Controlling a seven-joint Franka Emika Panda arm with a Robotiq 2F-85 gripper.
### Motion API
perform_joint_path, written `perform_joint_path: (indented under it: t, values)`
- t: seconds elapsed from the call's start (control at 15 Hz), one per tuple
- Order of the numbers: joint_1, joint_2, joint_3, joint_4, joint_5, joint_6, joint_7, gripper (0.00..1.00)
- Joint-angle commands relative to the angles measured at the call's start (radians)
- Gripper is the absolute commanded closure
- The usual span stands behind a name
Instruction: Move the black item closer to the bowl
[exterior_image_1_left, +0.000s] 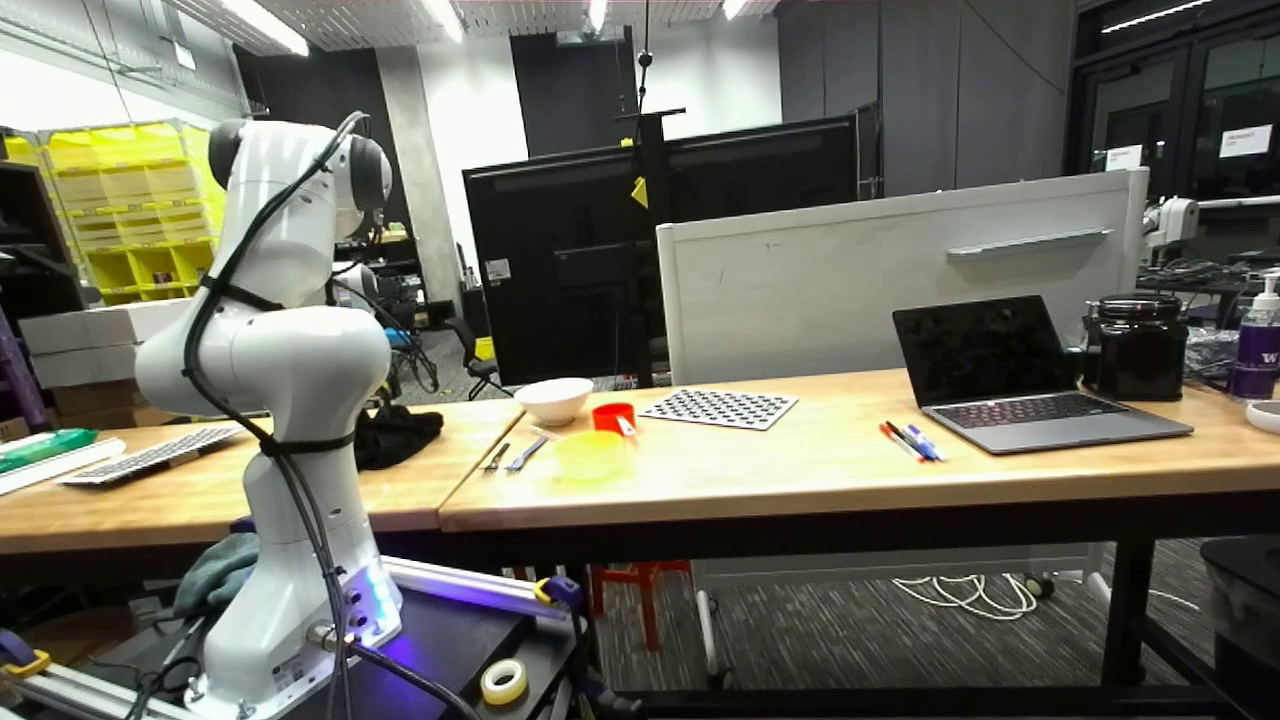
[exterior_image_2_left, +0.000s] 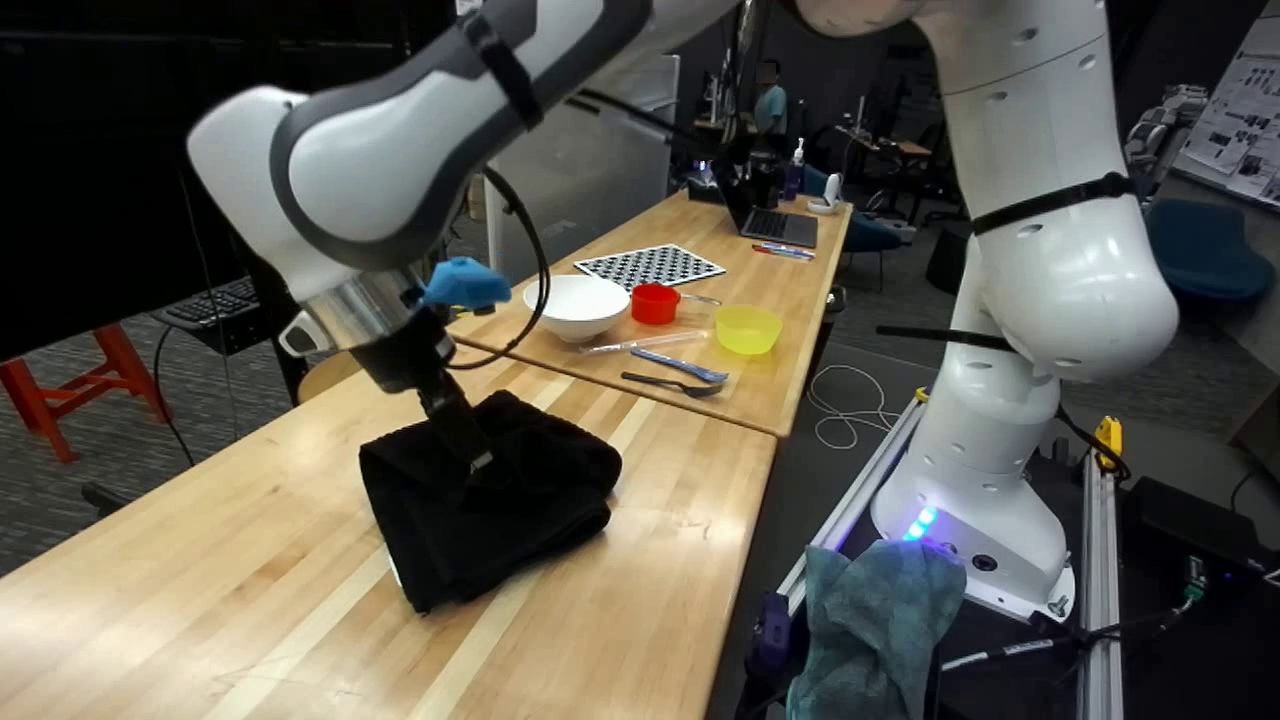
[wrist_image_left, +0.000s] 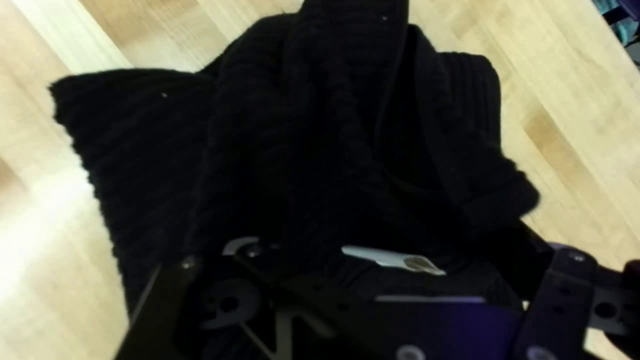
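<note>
Black cloth (exterior_image_2_left: 505, 535), thick and ribbed, rumpled into soft overlapping folds, bumpy along one edge in the wrist view, lying on the wooden table (exterior_image_2_left: 250, 600), apart from the white bowl (exterior_image_2_left: 577, 308), gripper (exterior_image_2_left: 479, 464) pointing down into the folds, cannot tell whether wide or narrow.

I faced the tables (exterior_image_1_left: 740, 462) broadside in an exterior view and lengthwise toward the laptop (exterior_image_2_left: 778, 224) in an exterior view, both sharing arm (exterior_image_1_left: 300, 350) and bowl (exterior_image_2_left: 578, 310), while my wrist view looked closely down on black cloth (wrist_image_left: 310, 150).
</note>
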Motion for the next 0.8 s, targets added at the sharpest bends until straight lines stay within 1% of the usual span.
perform_joint_path:
  t: [0.0,0.07,0.13,0.27,0.4,0.47,0.73]
  values:
    - [0.014,0.128,-0.027,0.062,-0.003,0.018,-0.014,0.25]
    - [0.015,0.153,-0.03,0.074,-0.011,0.021,-0.02,0.26]
    - [0.015,0.17,-0.031,0.091,-0.019,0.013,-0.026,0.32]
    - [0.02,0.173,-0.032,0.115,-0.023,-0.012,-0.025,0.35]
    - [0.023,0.176,-0.033,0.13,-0.028,-0.03,-0.021,0.46]
    - [0.025,0.175,-0.034,0.133,-0.03,-0.032,-0.017,0.55]
    - [0.022,0.146,-0.03,0.109,-0.026,-0.03,-0.01,0.82]
